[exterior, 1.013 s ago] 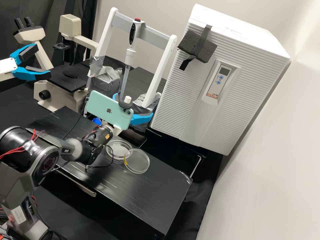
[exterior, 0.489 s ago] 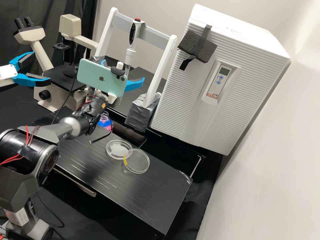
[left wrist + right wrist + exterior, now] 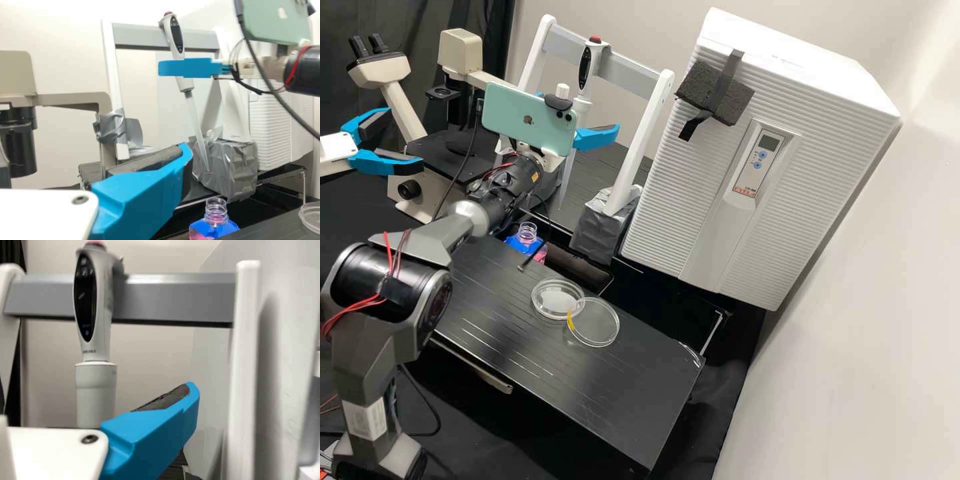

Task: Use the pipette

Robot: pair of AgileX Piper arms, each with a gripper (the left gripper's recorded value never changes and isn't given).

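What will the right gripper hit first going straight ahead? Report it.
Most likely the pipette, hanging from the stand's grey crossbar: it seems to stand between the right gripper's open fingers. Depth is unclear.

A plain cream wall (image 3: 853,300) fills the right side of the frame and continues behind the black surface (image 3: 587,387). A tall white ribbed cabinet (image 3: 693,200) with a small control panel stands at centre right, with a black foam block (image 3: 715,93) strapped near its top. At upper left, a dark curtain (image 3: 420,20) hangs behind a cream microscope (image 3: 427,185).
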